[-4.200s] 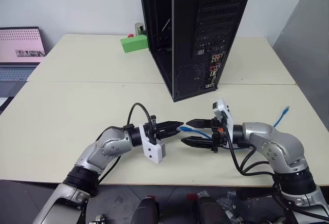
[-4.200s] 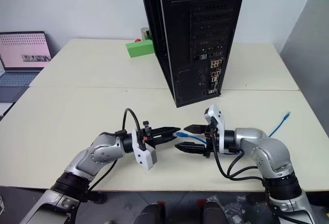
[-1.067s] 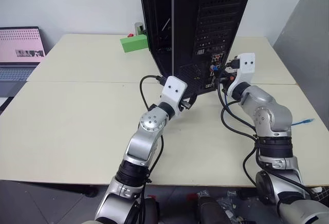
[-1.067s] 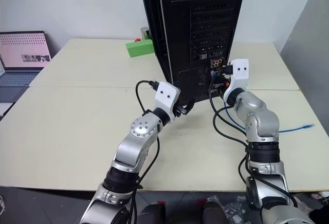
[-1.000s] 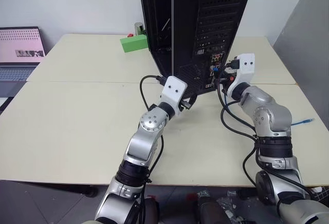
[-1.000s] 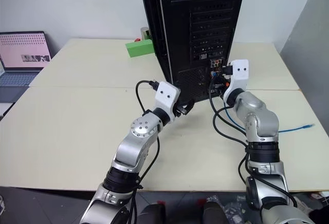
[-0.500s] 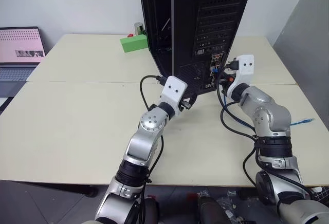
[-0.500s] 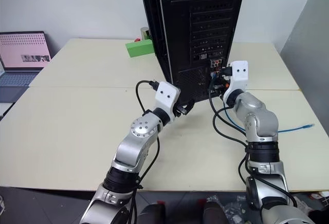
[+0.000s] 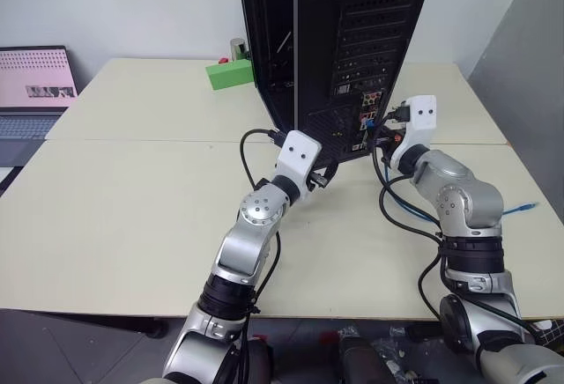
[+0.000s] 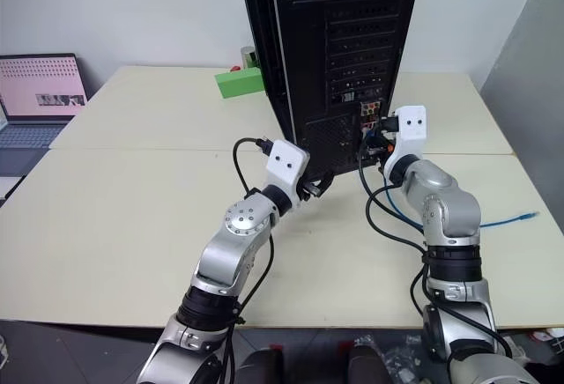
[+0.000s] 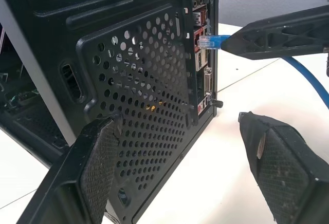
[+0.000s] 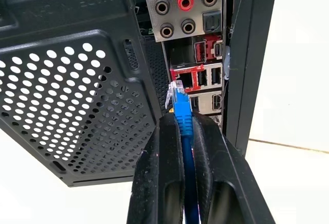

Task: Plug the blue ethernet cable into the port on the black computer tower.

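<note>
The blue ethernet cable (image 12: 184, 124) was clamped between the closed fingers of the right pincer (image 12: 186, 131), its clear plug held just short of the port (image 12: 186, 80) in the connector cluster low on the rear of the black computer tower (image 9: 339, 58), not yet seated. The cable's slack ran right across the table (image 9: 123, 217), its other end lying near the right edge. The left pincer (image 11: 180, 167) stood wide open and empty, beside the tower's lower vent grille.

black computer tower (image 9: 352, 49) top cropped, laptop (image 9: 33, 89) cut off
</note>
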{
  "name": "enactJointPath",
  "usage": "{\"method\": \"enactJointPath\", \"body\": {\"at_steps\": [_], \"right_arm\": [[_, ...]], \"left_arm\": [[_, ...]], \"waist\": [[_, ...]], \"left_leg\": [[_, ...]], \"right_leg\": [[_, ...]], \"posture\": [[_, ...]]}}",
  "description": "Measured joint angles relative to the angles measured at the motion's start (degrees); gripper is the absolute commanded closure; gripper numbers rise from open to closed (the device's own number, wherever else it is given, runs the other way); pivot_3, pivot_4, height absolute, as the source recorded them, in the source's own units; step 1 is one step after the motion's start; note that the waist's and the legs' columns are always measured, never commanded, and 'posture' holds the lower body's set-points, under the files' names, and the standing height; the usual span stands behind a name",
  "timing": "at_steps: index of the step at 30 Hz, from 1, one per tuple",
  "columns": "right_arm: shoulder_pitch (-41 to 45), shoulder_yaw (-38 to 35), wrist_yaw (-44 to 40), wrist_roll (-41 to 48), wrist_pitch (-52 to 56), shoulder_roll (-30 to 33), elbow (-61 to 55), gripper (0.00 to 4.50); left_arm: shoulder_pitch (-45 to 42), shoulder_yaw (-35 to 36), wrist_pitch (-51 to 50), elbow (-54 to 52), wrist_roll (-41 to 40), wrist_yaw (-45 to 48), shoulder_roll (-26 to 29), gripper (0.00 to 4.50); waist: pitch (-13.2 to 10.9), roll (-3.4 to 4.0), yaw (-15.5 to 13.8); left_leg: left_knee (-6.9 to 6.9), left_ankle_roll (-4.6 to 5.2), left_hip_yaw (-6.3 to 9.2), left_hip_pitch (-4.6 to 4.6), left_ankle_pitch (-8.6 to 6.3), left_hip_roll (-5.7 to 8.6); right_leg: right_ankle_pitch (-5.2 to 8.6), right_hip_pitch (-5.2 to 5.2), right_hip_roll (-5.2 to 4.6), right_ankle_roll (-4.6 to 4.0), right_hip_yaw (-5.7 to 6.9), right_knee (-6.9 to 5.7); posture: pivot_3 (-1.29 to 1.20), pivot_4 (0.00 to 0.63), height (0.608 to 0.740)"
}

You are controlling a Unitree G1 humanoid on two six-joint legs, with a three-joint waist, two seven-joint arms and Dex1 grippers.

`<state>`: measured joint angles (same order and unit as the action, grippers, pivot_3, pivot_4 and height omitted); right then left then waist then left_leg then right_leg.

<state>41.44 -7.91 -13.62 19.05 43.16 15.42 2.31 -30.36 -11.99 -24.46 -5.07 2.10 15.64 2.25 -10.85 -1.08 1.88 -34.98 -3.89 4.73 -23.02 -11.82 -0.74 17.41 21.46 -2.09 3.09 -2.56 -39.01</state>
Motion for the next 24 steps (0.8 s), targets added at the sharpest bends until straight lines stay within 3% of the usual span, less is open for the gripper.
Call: {"method": "enactJointPath", "body": {"at_steps": [24], "right_arm": [[1.0,0.2,-1.1,-2.0,-3.8,0.0,3.9,4.50]], "left_arm": [[0.0,-0.1,0.0,0.0,0.0,0.2,0.0,0.67]], "waist": [[0.0,0.00,0.1]], "left_leg": [[0.01,0.00,0.00,0.01,0.00,0.00]], "right_leg": [[0.00,0.01,0.00,0.00,0.00,0.01]], "posture": [[0.00,0.150,0.740]]}}
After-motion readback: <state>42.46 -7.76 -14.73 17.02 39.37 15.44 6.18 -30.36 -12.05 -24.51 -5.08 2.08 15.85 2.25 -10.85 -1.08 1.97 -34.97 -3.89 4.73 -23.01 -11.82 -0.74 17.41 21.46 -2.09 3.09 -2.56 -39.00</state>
